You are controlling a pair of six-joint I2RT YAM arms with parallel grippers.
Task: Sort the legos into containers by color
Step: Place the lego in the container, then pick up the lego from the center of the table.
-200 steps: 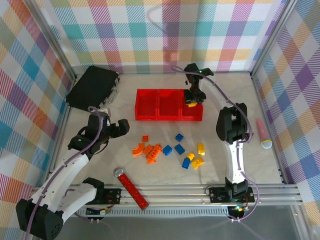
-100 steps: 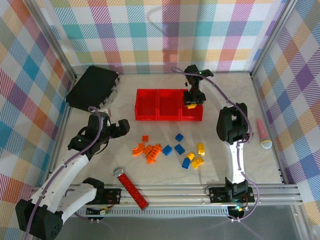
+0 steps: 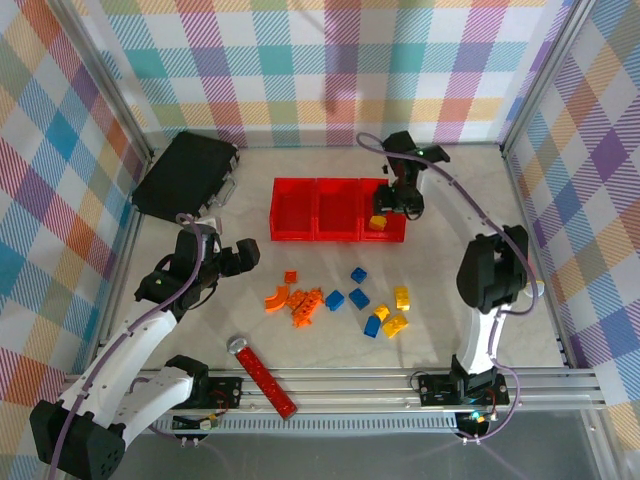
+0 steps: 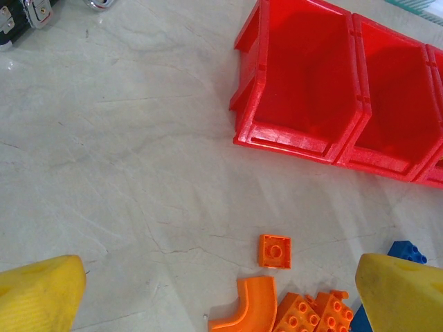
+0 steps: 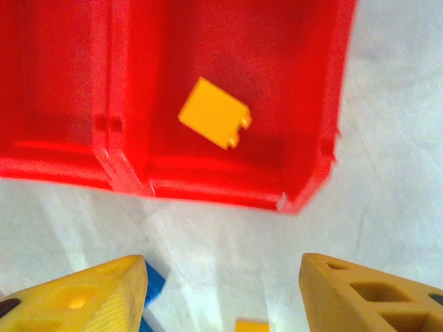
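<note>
- The right gripper [image 3: 390, 207] is hovering over the right end of the row of red bins [image 3: 315, 238]. Its yellow fingers [image 5: 374, 297] are standing wide apart with nothing between them.
- A yellow brick [image 5: 214, 113] is sitting inside the right bin [image 5: 304, 62], clear of the fingers. The wrist view is blurring too much to tell whether it is lying flat.
- The left gripper [image 3: 248, 257] is hanging over the table [image 3: 300, 255], just left of the loose pile. Its fingers [image 4: 41, 294] are also spread apart and empty.
- The left bin [image 4: 284, 142] and the middle bin [image 4: 377, 167] are showing bare floors where visible.
- The remaining legos are lying on the table on the near side of the bins: orange bricks [image 3: 300, 300] to the left, blue bricks [image 3: 358, 274] in the middle, yellow bricks [image 3: 401, 296] to the right.
- A square orange tile [image 4: 274, 250] is lying apart from a curved orange piece [image 4: 246, 308], which is touching the studded ones.
- These bricks are looking light, stiff and smooth, so they are probably needing little force but may be slipping from a skewed pinch.
- Taking each across two flat parallel sides seems soundest. The curved piece probably wants gripping across its straight ends or flat faces.
- The tile is sitting very low, so the fingers would likely be reaching right down to the table.
- In the orange cluster, neighbours are risking being nudged.
</note>
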